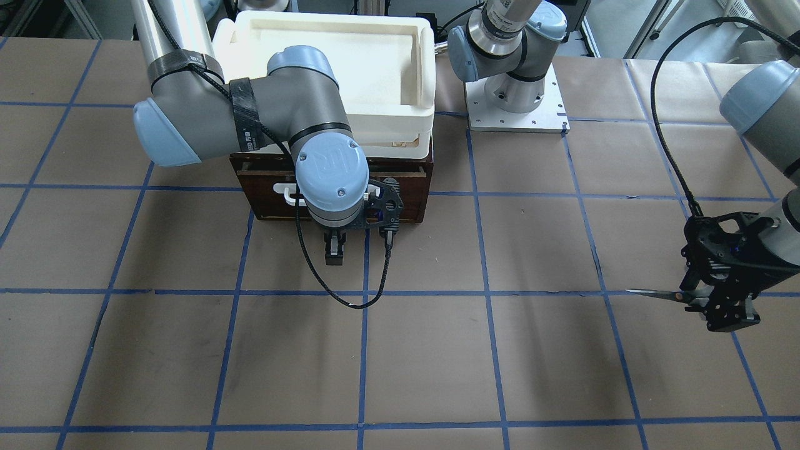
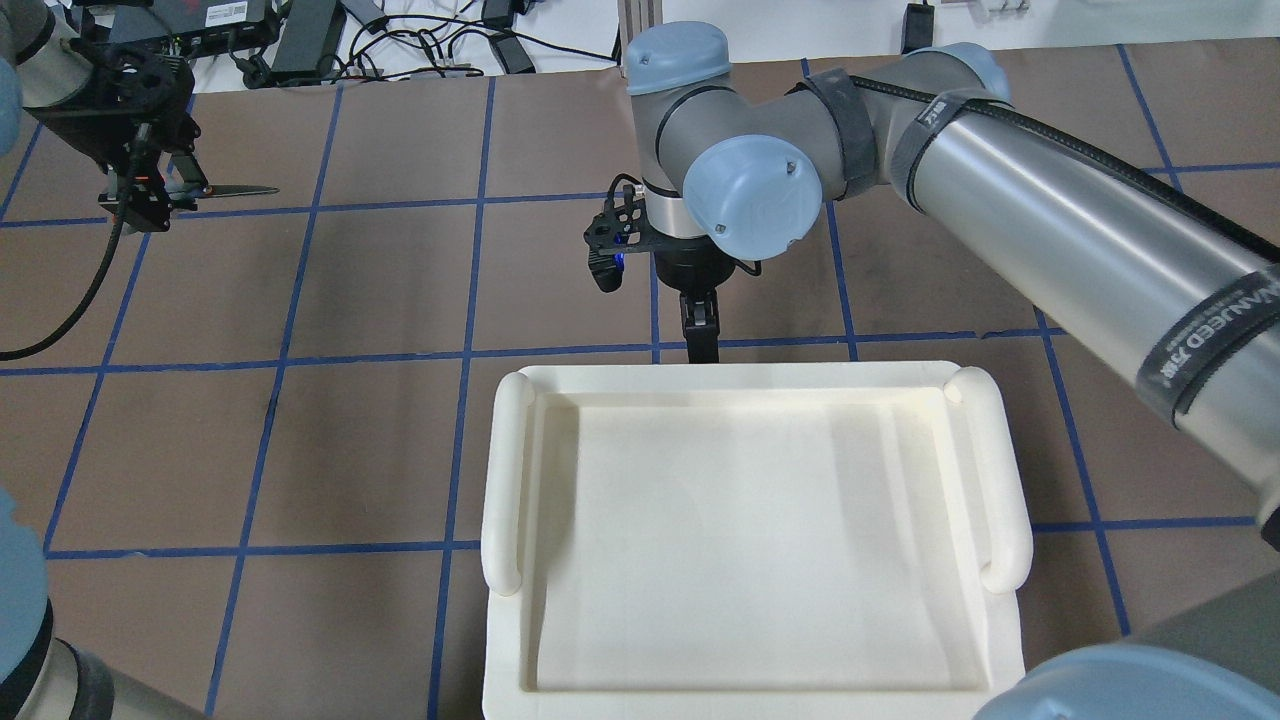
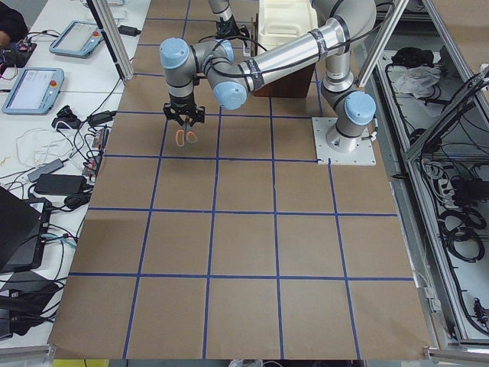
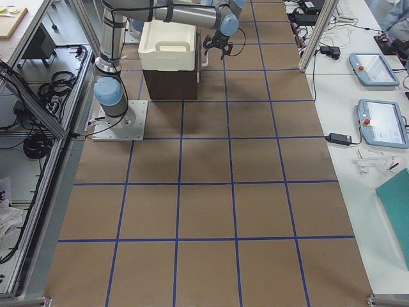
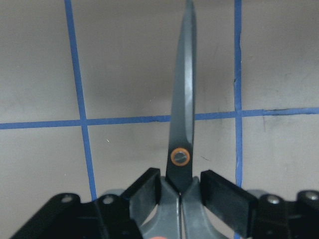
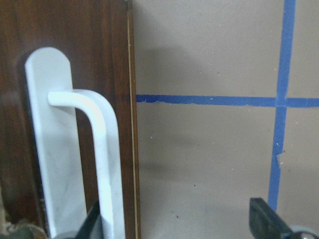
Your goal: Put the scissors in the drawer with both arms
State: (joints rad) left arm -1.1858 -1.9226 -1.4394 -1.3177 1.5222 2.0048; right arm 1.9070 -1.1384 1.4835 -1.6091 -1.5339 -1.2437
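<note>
My left gripper (image 1: 719, 303) is shut on the scissors (image 1: 650, 293) and holds them above the table, far from the drawer. In the left wrist view the pads (image 5: 219, 189) clamp the scissors (image 5: 182, 124) just behind the orange pivot ring, with the dark blades closed and pointing away. The dark brown drawer (image 1: 400, 194) sits under a cream-white tray (image 1: 331, 69). My right gripper (image 1: 334, 250) hangs in front of the drawer's front, open. In the right wrist view the white bar handle (image 6: 102, 149) runs beside one finger (image 6: 94, 224), and its bar is between the jaws.
The brown paper table (image 1: 437, 350) has a blue tape grid. The left arm's base plate (image 1: 515, 106) stands beside the tray. A black cable (image 1: 340, 294) loops down from the right wrist. Operator tables with tablets (image 3: 30, 88) lie beyond the table's edge.
</note>
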